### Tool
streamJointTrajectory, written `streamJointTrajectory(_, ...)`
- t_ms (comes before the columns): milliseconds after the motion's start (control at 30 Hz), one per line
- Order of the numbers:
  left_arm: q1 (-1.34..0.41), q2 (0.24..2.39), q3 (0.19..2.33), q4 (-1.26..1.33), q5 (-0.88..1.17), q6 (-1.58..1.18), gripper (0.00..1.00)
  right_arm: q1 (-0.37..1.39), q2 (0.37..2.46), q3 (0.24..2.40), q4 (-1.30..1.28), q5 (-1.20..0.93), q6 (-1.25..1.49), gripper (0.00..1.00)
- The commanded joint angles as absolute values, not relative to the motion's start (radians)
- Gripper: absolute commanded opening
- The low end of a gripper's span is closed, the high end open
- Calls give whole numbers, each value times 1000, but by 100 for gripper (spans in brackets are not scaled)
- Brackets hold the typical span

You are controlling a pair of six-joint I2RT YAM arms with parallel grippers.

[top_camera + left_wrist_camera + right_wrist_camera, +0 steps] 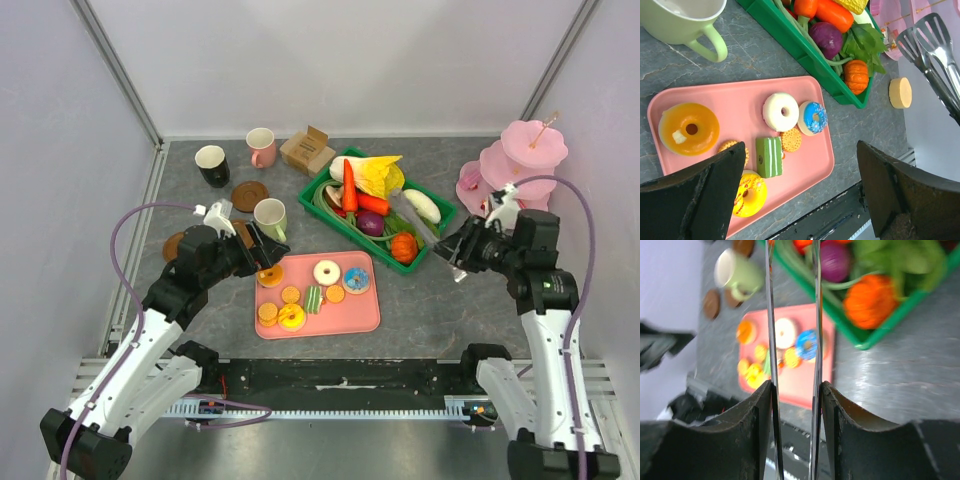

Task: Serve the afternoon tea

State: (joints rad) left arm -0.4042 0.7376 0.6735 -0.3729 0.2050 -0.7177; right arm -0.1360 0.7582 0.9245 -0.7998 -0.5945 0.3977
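**Figure: table seen from the near edge.** The sweets are sitting on a pink tray at 6 o'clock. They are a white donut, a blue donut, an orange donut, a yellow donut, a striped cake slice and round biscuits.

The left gripper is hovering over the tray's 9 o'clock end, jaws spread wide and holding nothing. The right gripper, at 3 o'clock beside the green basket, is clenching metal tongs, which are pointing over the basket.

A pink tiered stand is standing at 2 o'clock. The black mug, pink mug and green mug are standing around 10 to 11 o'clock.

The sweets are looking light, hard and glossy, so they are likely to slip. A donut is probably best pinched across its outer rim, and the cake slice across its flat sides.
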Motion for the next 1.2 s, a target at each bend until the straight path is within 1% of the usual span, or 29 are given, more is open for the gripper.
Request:
streamJointTrajectory(0, -400, 733, 696, -400, 170, -750, 98, 117, 762, 931, -625, -658, 541, 49)
streamJointTrajectory(67, -400, 733, 699, -413, 160, -752, 98, 303, 805, 896, -513, -603, 610, 49)
streamJointTrajectory(167, -402, 729, 713, -439, 150, -747, 98, 610, 925, 940, -495, -392, 617, 48)
streamJointTrajectory(200, -402, 726, 716, -446, 146, -744, 98, 686, 966, 963, -515, -302, 614, 48)
streamJointTrajectory(267, -400, 716, 719, -462, 132, -742, 98, 765, 1017, 998, -543, -247, 621, 47)
streamJointTrajectory(400, -402, 701, 722, -485, 126, -739, 98, 819, 1023, 957, -537, -247, 681, 47)
streamJointTrajectory(600, -402, 689, 716, -497, 129, -739, 98, 844, 928, 885, -640, -212, 744, 47)
streamJointTrajectory(833, -400, 692, 710, -499, 133, -741, 98, 844, 859, 782, -680, -308, 799, 47)
streamJointTrajectory(1000, -403, 693, 710, -499, 135, -739, 98, 845, 874, 744, -672, -365, 811, 48)
streamJointTrajectory(1167, -400, 692, 703, -499, 135, -739, 98, 844, 917, 712, -597, -391, 831, 48)
